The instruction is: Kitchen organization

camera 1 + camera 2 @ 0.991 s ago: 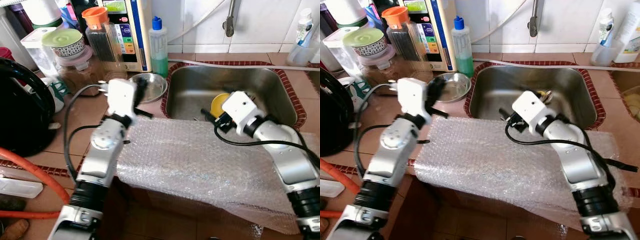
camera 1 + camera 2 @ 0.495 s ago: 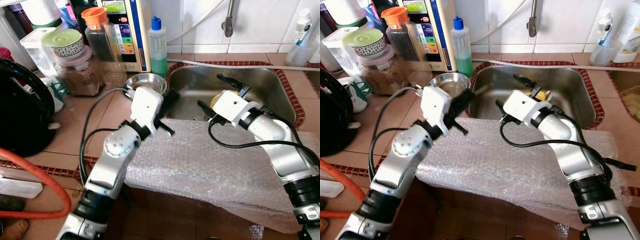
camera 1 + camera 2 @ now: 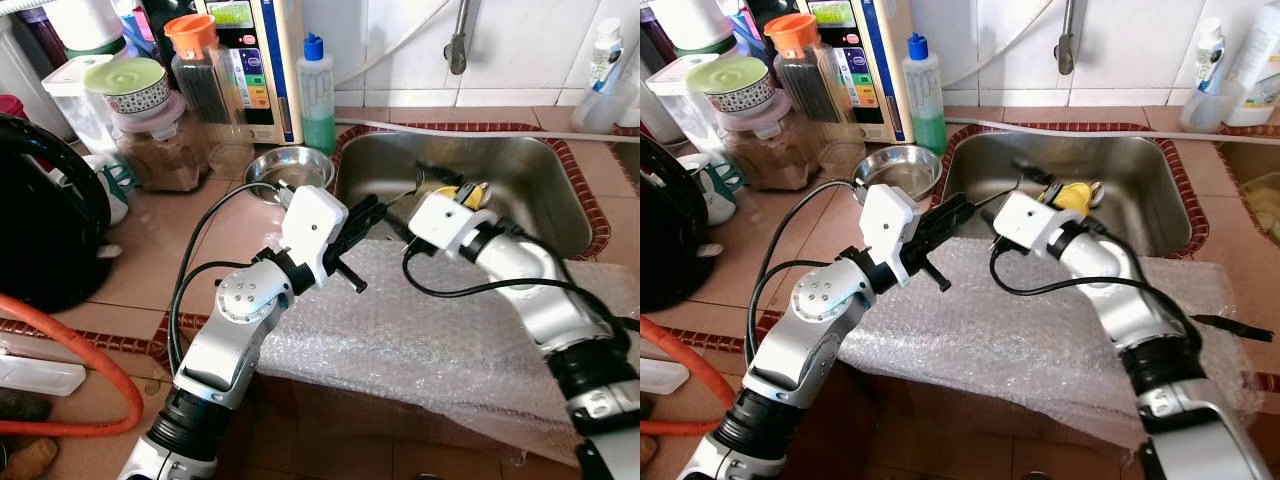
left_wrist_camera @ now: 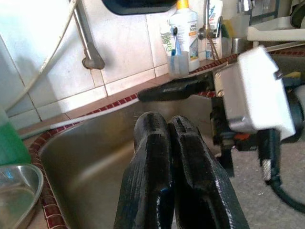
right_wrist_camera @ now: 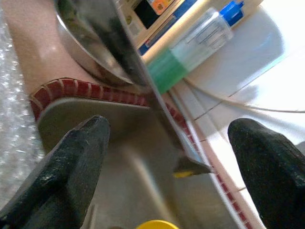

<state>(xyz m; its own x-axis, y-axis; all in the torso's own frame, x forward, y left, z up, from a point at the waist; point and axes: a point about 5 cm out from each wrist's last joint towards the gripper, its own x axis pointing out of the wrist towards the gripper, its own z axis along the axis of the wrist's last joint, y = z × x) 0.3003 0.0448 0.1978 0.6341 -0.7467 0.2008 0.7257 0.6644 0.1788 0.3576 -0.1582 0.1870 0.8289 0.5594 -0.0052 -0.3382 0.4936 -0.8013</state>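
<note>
Since a second ago, left hand (image 4: 164, 143) pressed together, reached sink (image 3: 530, 160) | right hand (image 5: 162, 157) spread, turned leftward

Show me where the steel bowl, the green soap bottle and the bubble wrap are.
steel bowl (image 3: 290, 164), left eye view, inner bottom.
green soap bottle (image 3: 317, 100), left eye view, middle of its body.
bubble wrap (image 3: 1040, 340), right eye view, bare centre of the sheet.

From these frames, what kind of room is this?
Most likely a home kitchen: a stainless steel sink set in a tiled counter, a green soap bottle beside it, and food storage jars along the wall.
</note>
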